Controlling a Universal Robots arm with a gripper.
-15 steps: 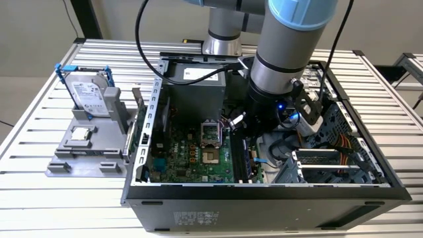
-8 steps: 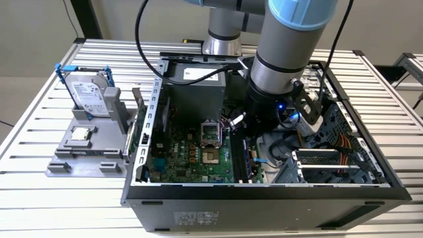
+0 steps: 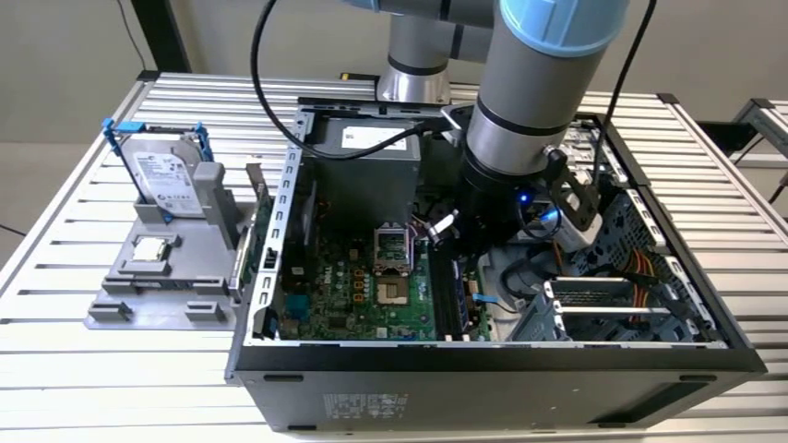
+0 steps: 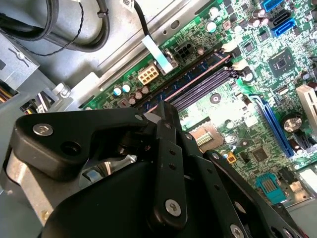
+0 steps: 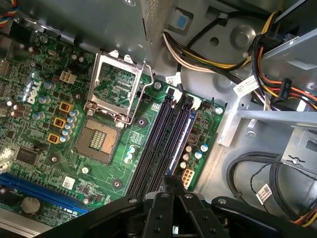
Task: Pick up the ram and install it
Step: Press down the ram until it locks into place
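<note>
The ram (image 5: 182,134) is a thin blue stick standing on edge in the outermost of the long black slots (image 5: 156,144) on the green motherboard. In the second wrist view the ram (image 4: 198,74) runs alongside the empty black slots (image 4: 208,84). My gripper (image 5: 170,184) has its black fingers closed together over the ram's near part, and its tips (image 4: 163,110) hide that end. In the exterior view the gripper (image 3: 453,263) reaches down into the open computer case (image 3: 493,355), above the slots.
An open CPU socket (image 5: 99,141) lies beside the slots. Bundled power cables (image 5: 218,54) and a metal drive cage (image 3: 610,314) crowd the other side. On the table at the exterior view's left, a grey holder (image 3: 161,305) carries a hard drive (image 3: 166,180).
</note>
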